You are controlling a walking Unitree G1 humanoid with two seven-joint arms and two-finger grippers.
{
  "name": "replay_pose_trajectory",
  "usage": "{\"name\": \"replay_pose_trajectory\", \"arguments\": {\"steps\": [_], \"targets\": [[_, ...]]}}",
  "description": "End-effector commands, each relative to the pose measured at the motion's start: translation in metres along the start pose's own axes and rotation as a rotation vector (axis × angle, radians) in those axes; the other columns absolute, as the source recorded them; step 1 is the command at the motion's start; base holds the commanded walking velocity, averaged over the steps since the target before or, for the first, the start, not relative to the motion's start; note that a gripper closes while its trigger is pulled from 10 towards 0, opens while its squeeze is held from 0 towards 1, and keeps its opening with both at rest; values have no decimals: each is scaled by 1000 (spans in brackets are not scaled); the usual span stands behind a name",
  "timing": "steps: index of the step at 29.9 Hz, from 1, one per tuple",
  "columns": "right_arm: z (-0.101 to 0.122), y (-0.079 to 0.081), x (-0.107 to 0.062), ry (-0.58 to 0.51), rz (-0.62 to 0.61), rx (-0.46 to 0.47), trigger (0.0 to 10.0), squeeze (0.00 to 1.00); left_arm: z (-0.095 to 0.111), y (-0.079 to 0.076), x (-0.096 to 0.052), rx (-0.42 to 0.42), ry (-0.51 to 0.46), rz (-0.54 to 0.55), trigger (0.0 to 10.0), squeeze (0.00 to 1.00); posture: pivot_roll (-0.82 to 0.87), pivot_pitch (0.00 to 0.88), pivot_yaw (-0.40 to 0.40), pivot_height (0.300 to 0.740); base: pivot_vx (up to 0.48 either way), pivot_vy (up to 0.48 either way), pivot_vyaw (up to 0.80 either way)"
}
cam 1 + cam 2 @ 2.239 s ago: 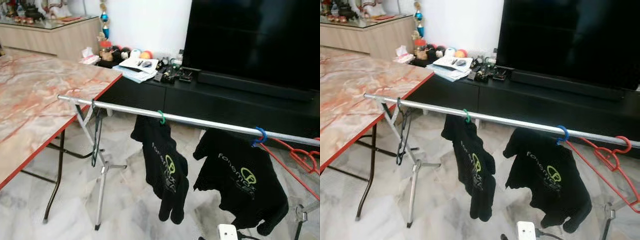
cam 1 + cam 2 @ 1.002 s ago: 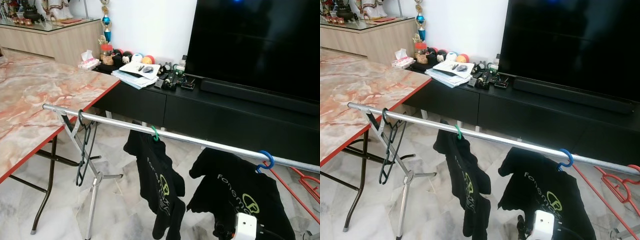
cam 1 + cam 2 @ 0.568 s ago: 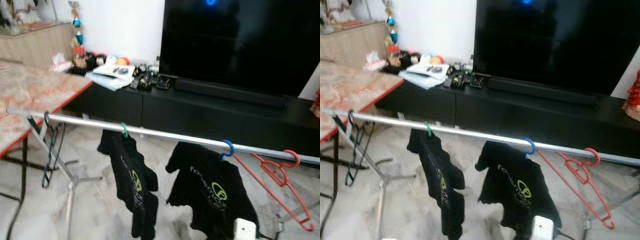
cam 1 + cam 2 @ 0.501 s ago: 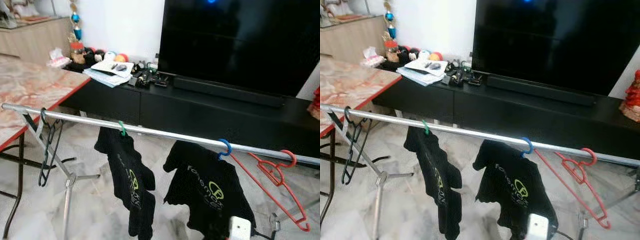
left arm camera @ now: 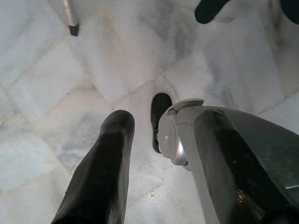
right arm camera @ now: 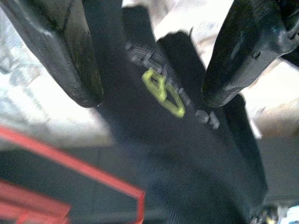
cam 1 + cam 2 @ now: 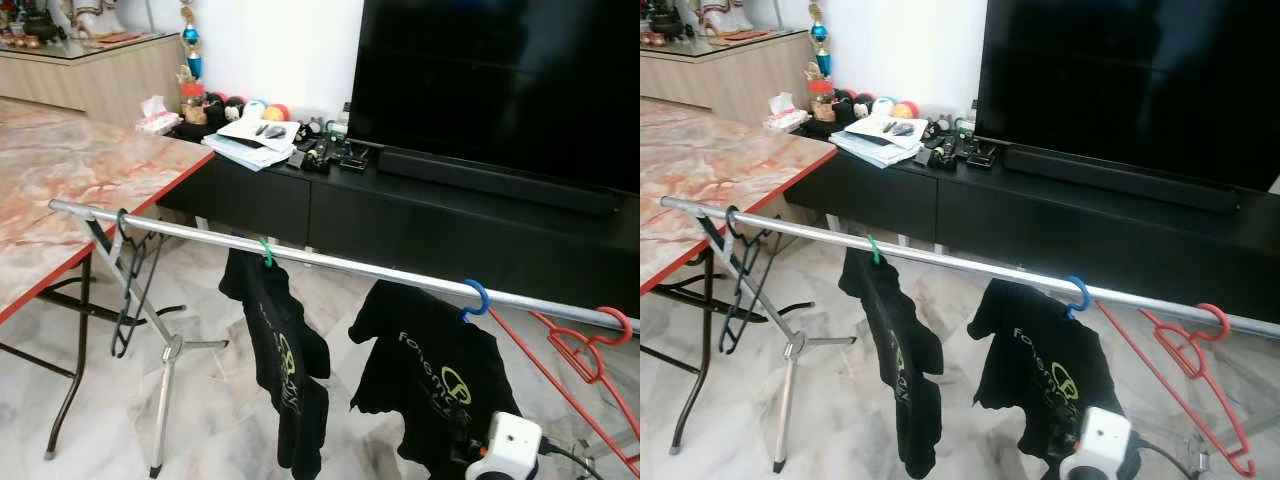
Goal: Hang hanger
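Right pincer [image 6: 154,70] hangs with its two black fingers [image 6: 70,51] spread apart and nothing between them, aimed at the black shirt [image 7: 1045,385] with the yellow-green logo and a stretch of red hanger [image 6: 70,170] beside it. That red hanger [image 7: 1195,375] sits hooked at the far right of the silver rail [image 7: 940,258], just beside the blue hook [image 7: 1077,295] that carries the shirt. Further left along the rail come a second black shirt [image 7: 895,355] on a green hook [image 7: 873,248], then a bare black hanger [image 7: 735,285] near the rail's left end, by the marble table [image 7: 710,165].

My guess is the hanging is already done, or close to it: every hanger I can see is on the rail and neither pincer holds one. If another hanger is meant, I cannot tell which.

Head views give most of the rail, the table and the TV cabinet [image 7: 1070,225] behind. Right wrist view gives the shirt logo close up, blurred. Left wrist view looks down at the pale marble floor [image 5: 56,79], the left pincer [image 5: 163,154] likewise apart and empty, with a foot of the rail stand [image 5: 70,18]
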State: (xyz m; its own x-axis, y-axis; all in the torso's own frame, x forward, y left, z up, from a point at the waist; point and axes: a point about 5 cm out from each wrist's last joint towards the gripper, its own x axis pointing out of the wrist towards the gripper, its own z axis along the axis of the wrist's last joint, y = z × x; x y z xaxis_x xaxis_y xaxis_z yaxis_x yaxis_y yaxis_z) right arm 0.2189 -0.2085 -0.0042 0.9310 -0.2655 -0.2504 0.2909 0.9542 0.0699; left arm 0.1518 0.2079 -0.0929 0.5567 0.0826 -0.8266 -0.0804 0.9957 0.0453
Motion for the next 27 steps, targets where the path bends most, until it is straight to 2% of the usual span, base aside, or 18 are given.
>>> {"name": "replay_pose_trajectory", "arguments": {"steps": [1, 2, 4, 6, 8, 15, 16, 22, 23, 27], "targets": [[10, -2, -1, -32, -25, -9, 10000, 0, -5, -2, -1, 12, 22, -13, 10000, 0, 142, 0, -71, 740, 0, 0, 0], [10, -2, -1, -32, -25, -9, 10000, 0, -5, -2, -1, 12, 22, -13, 10000, 0, 142, 0, -71, 740, 0, 0, 0], [13, -15, 2, -29, -111, -31, 10000, 0, -6, -2, -1, 14, 23, -16, 10000, 0, 140, 0, -67, 740, 0, 0, 0], [13, -19, 5, 4, -136, -29, 10000, 0, -6, -2, -1, 17, 25, -17, 10000, 0, 141, 0, -66, 740, 0, 0, 0], [10, -18, 15, 55, -124, 26, 10000, 0, -6, -2, -1, 20, 25, -18, 10000, 0, 143, 0, -66, 740, 0, 0, 0], [19, -22, 33, 113, -105, -10, 10000, 0, -4, 0, -1, 18, 18, -14, 10000, 0, 146, 0, -63, 740, 0, 0, 0], [22, -25, 40, 130, -106, 7, 10000, 0, -4, 0, -1, 17, 18, -13, 10000, 0, 151, 0, -60, 740, 0, 0, 0], [25, -31, 49, 175, -136, -11, 10000, 0, -5, 3, -1, 14, 29, -7, 10000, 0, 156, 0, -58, 740, 0, 0, 0], [22, -33, 50, 205, -148, -37, 10000, 0, -4, 5, -1, 14, 31, -5, 10000, 0, 156, 0, -57, 740, 0, 0, 0], [15, -39, 49, 277, -191, -40, 10000, 0, -3, 8, -1, 13, 35, 1, 10000, 0, 157, 0, -55, 740, 0, 0, 0]]}}
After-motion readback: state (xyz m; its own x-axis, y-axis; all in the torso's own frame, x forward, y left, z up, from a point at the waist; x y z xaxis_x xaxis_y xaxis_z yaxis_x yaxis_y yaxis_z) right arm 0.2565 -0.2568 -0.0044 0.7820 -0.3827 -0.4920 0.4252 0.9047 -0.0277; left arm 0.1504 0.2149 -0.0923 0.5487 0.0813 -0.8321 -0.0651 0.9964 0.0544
